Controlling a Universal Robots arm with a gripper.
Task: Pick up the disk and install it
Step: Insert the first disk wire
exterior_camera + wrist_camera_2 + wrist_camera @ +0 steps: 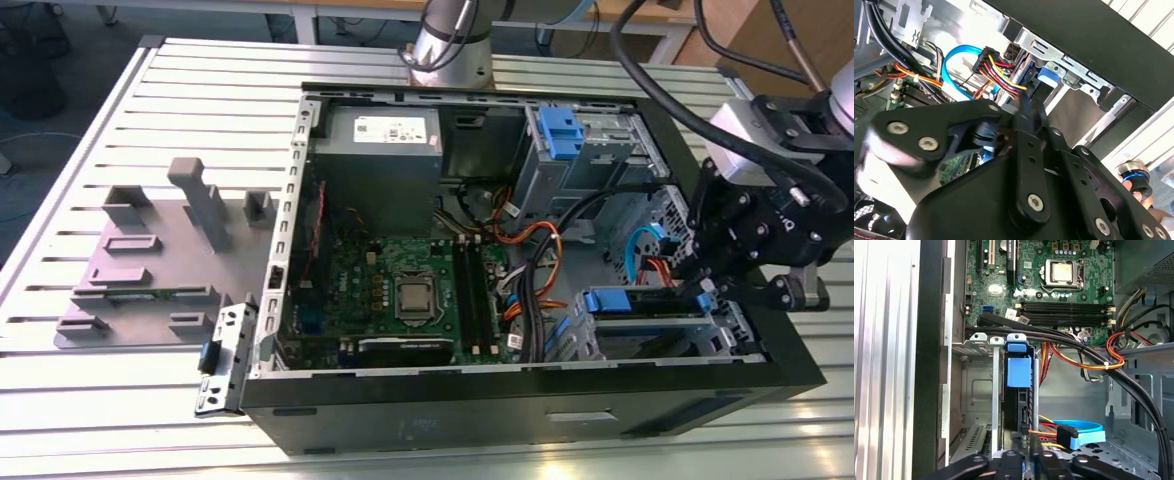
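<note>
Inside the open computer case [534,390], at the exterior view's right near corner, the disk [1018,390] is standing on edge in the metal drive bay [654,335], its blue carrier bracket [1018,371] showing. Right at that bay, the hand [707,285] is hanging over the disk's cabled end; whether its fingers are gripping anything, I cannot tell.

Open black computer case [534,395] lies on slatted aluminium table [200,75]. Green motherboard [400,290] inside, bare processor [414,297] near its middle. Grey power supply [378,150] in far corner. Orange, red and yellow wires [1114,357] loop above board in first wrist view. Grey fixture block [160,260] beside case, toward exterior view's left. Light-blue cable [956,57] curves inside.
</note>
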